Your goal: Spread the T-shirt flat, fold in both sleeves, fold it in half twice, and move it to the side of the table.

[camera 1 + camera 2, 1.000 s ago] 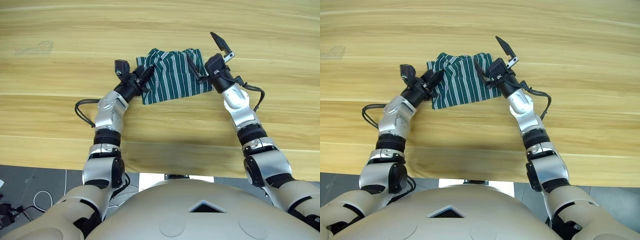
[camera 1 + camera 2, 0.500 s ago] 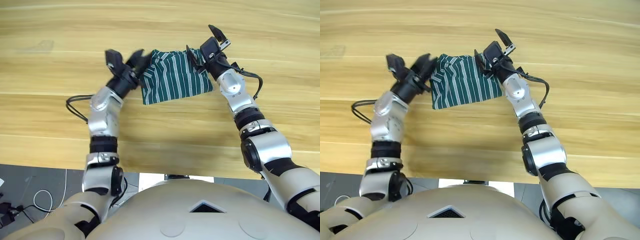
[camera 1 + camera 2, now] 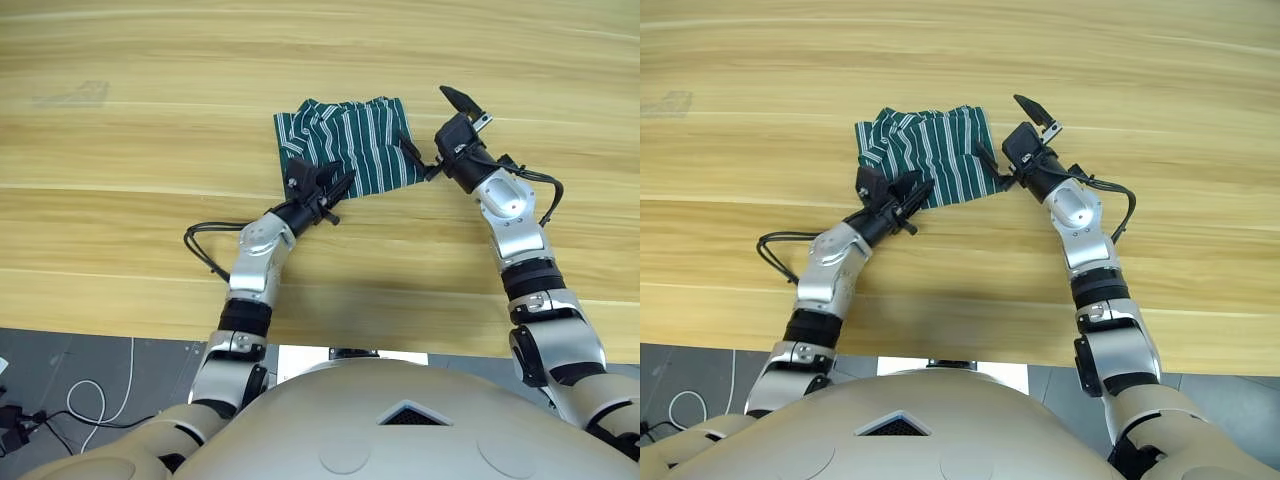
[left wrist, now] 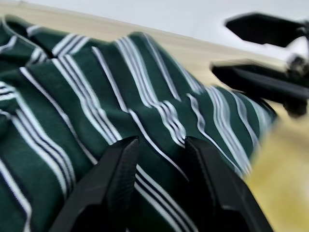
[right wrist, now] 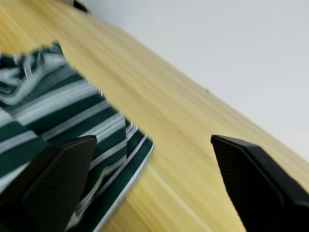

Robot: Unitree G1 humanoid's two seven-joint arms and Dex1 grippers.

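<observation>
A: "Since the T-shirt [image 3: 345, 150] lies as a small folded bundle on the table [image 3: 150, 60], is the folding finished?"

B: "Seemingly, though its edges look rumpled. The left gripper [image 3: 330, 190], fingers narrowly parted, sits on the T-shirt's near edge. The right gripper [image 3: 437, 128] gapes wide at its right edge. Moving it aside remains."

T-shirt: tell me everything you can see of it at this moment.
The T-shirt is dark green with thin white stripes, soft knit-looking cloth. It lies folded into a compact, roughly rectangular bundle on the wooden table, rumpled at its far left corner. The left gripper sits at its near left corner, fingers slightly parted over the cloth; whether they pinch it is unclear. The right gripper is wide open at the right edge, its lower finger by the hem.
</observation>
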